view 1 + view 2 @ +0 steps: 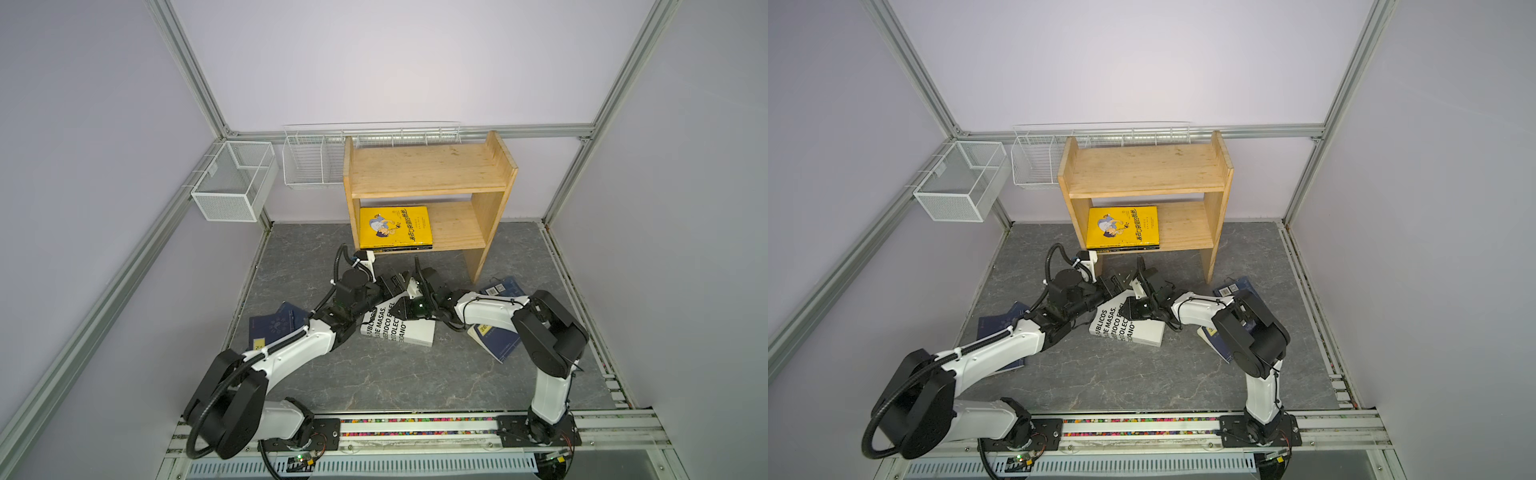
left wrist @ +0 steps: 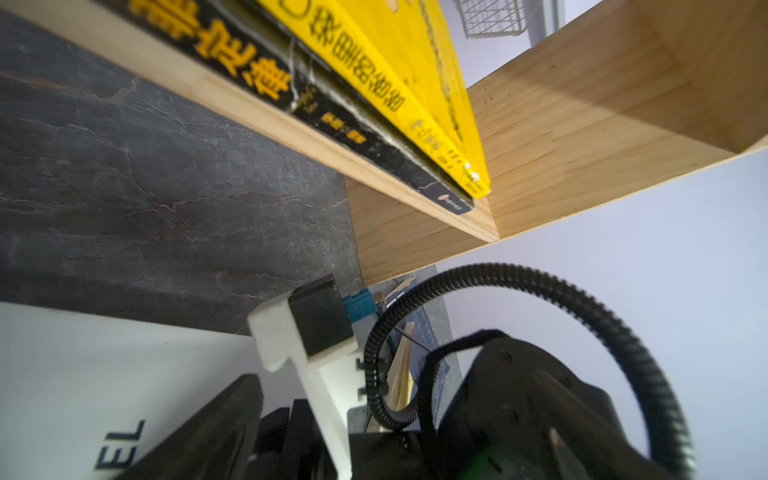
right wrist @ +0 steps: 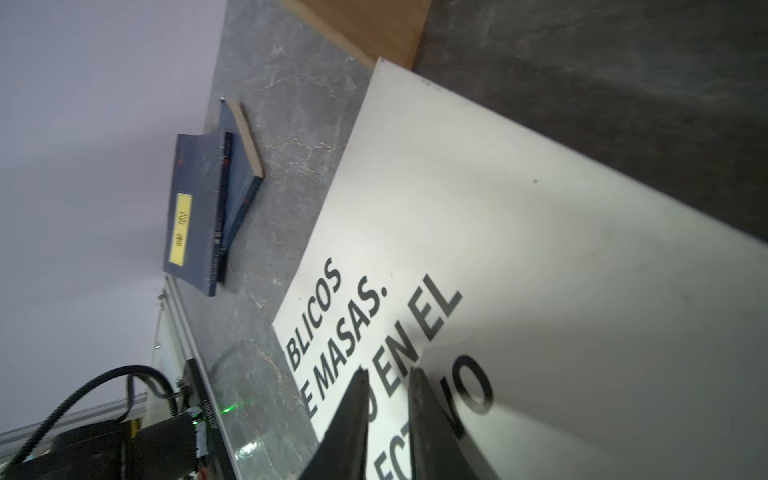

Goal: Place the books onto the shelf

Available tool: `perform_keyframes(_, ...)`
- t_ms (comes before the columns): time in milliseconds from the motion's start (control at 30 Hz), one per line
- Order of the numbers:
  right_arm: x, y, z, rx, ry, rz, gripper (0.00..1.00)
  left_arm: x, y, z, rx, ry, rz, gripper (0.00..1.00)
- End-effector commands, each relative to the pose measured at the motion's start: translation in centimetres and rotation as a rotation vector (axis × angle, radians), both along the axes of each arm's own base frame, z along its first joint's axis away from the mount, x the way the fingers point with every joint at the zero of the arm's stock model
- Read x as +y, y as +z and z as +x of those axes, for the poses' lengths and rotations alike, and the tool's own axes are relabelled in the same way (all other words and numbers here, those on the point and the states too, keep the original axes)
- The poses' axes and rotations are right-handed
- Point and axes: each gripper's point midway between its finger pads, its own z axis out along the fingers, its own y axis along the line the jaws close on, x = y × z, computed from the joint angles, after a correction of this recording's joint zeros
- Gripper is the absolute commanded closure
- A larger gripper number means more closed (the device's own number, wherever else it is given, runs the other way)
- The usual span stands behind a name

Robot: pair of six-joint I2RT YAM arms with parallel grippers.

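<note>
While two books lie stacked flat on the lower board of the shelf (image 1: 428, 166), yellow book (image 1: 395, 226) on top of black book (image 2: 353, 137), the thick white book (image 1: 399, 332) is down on the grey floor (image 1: 374, 374). It sits at centre frame in both top views, just below the shelf's foot, with both grippers over its upper end.

- Left gripper (image 1: 394, 284): jaws spread wide at the book's upper edge. Whether one finger is under the book, cannot tell.
- Right gripper (image 3: 388, 376): fingers close together with a narrow gap, tips low over the printed cover, nothing pinched. Lettering shows through the gap.
- Navy books: two overlapping at lower left under the left arm (image 1: 274, 324), a loose pile at right under the right arm (image 1: 498, 345). All are on the floor, well apart from the shelf.

Handling, as judged: the white book looks heavy for one pinch, a stiff block with a smooth cover that is likely slippery. Pinching the cover alone would probably lift only the cover. Better to clamp the full thickness near the spine, or at mid-length of a long edge, once that edge is raised off the floor. The navy ones look thin, light and bendy.
</note>
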Motion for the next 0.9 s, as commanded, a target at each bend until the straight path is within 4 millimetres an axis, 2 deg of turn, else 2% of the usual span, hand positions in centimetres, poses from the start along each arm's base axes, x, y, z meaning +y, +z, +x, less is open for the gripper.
perform_keyframes(0,-4.8,-2.2,-0.7,0.000,-0.041,-0.255,0.72,3.0,-3.3,-1.5,0.104,0.083,0.081,0.01)
perform_keyframes(133,-6.2,0.3,1.5,-0.137,-0.108,-0.303,0.64,5.5,-6.5,-3.4,0.200,0.144,0.127,0.00)
perform_keyframes(267,-8.4,0.5,3.3,-0.219,-0.191,-0.362,0.54,6.9,-9.9,-4.7,0.283,0.194,0.117,0.00)
perform_keyframes(467,-9.9,0.4,5.4,-0.260,-0.273,-0.306,0.42,6.7,-12.3,-5.6,0.381,0.184,0.100,0.00)
perform_keyframes(700,-10.1,2.3,7.0,-0.354,-0.275,-0.311,0.38,5.9,-14.2,-5.7,0.434,0.175,0.104,0.00)
perform_keyframes(800,-10.2,1.5,7.6,-0.362,-0.271,-0.336,0.40,5.3,-14.9,-5.6,0.449,0.166,0.100,0.00)
perform_keyframes(867,-10.2,0.2,8.1,-0.340,-0.272,-0.359,0.45,5.0,-15.4,-5.5,0.456,0.162,0.096,0.00)
